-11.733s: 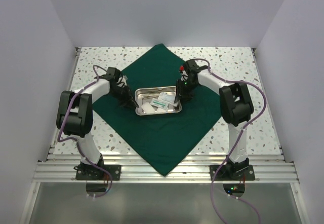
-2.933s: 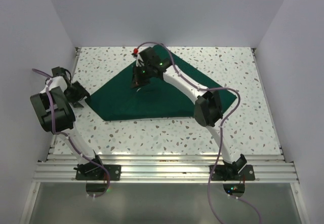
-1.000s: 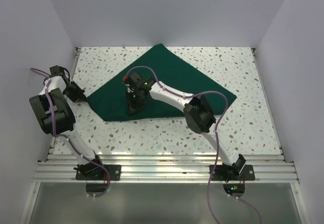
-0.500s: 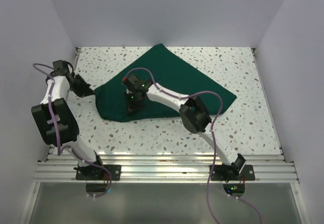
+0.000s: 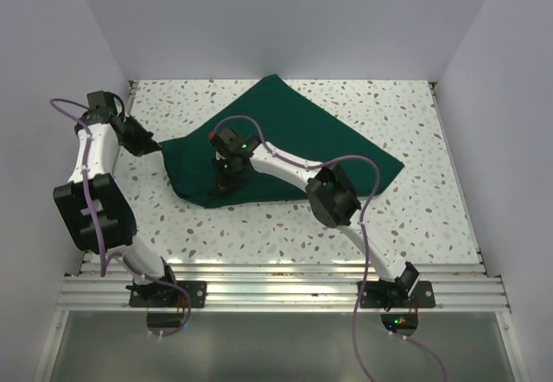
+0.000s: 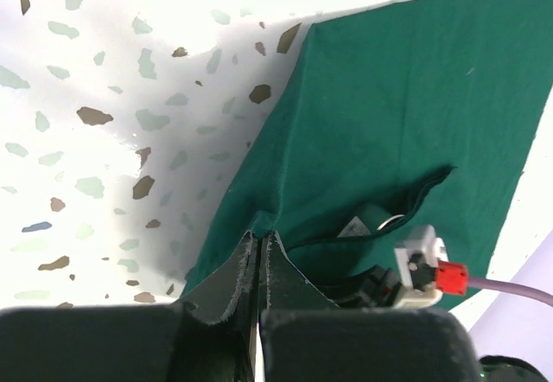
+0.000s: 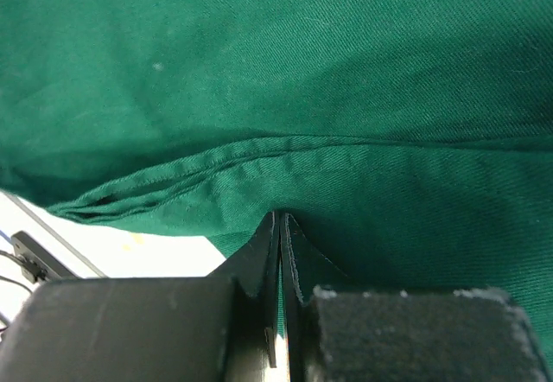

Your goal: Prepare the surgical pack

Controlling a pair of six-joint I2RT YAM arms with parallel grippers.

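The dark green drape point(image 5: 294, 140) lies folded over itself on the speckled table, bulging in the middle. My left gripper point(image 5: 154, 147) is shut on the drape's left corner and holds it well off the table. In the left wrist view point(image 6: 260, 237) the cloth point(image 6: 389, 97) is pinched between the fingers. My right gripper point(image 5: 223, 183) is shut on the drape near its front left edge. The right wrist view point(image 7: 279, 219) shows green cloth point(image 7: 302, 71) between the shut fingers. Under a fold, a white packet and a shiny rim point(image 6: 373, 222) peek out.
Bare speckled tabletop point(image 5: 406, 218) runs along the front and right of the drape. White walls close in the left, back and right. A metal rail point(image 5: 276, 291) runs along the near edge. The right wrist's red-tipped connector point(image 6: 449, 276) shows beside the fold.
My left gripper has carried the drape's left corner toward the back and right, narrowing the cloth's left end. My right gripper has stayed almost in place on the front edge.
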